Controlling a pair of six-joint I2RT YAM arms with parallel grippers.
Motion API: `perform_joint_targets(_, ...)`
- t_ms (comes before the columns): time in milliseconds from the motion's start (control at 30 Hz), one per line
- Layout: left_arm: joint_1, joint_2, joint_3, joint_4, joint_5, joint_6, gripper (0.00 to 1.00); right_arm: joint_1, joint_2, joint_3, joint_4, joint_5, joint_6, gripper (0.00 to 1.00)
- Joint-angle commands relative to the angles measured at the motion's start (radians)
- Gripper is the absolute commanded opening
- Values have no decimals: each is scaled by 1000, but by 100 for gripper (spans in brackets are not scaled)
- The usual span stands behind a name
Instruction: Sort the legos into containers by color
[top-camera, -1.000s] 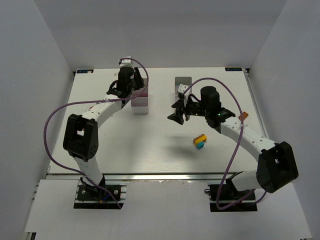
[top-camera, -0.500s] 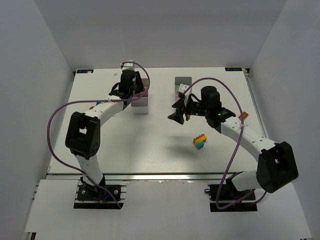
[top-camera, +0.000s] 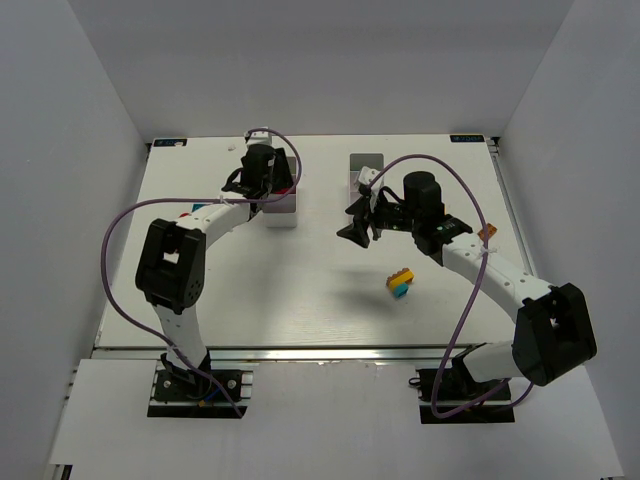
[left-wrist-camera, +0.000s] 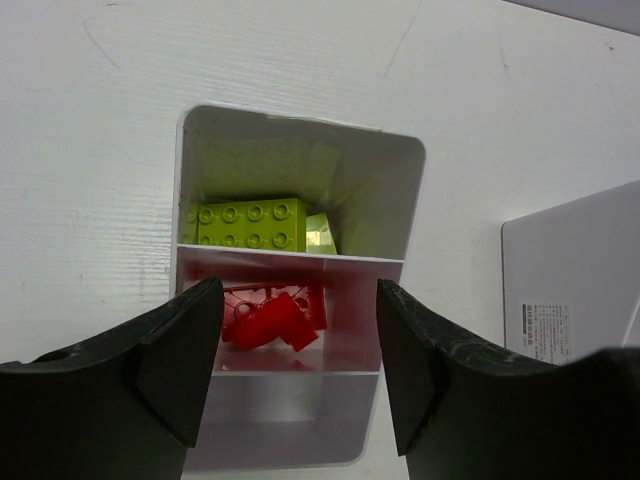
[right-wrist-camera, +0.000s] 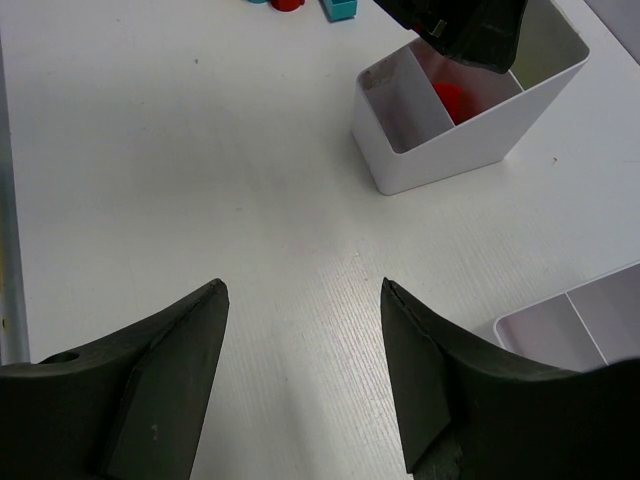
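Over bin (left-wrist-camera: 300, 128), left end effector (left-wrist-camera: 300, 305), jaws apart

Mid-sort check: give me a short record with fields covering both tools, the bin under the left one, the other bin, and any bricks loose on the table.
left tool: open, empty, above the left bin
right tool: open, empty, over the table
left bin, far compartment: lime bricks
left bin, middle compartment: red bricks
left bin, near compartment: no brick in the part that shows
second bin: contents cannot be made out
loose on table: yellow-and-blue cluster
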Motion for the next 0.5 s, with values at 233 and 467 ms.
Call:
perform_joint_targets(233,1,-175,61,-161,-58,-36,50,-2,-12,16,-38,-30,-50,68)
perform_joint_targets(467,249,-330,-23,-473,134,-159,31,-2,-8,28,-76,-88,-96,70)
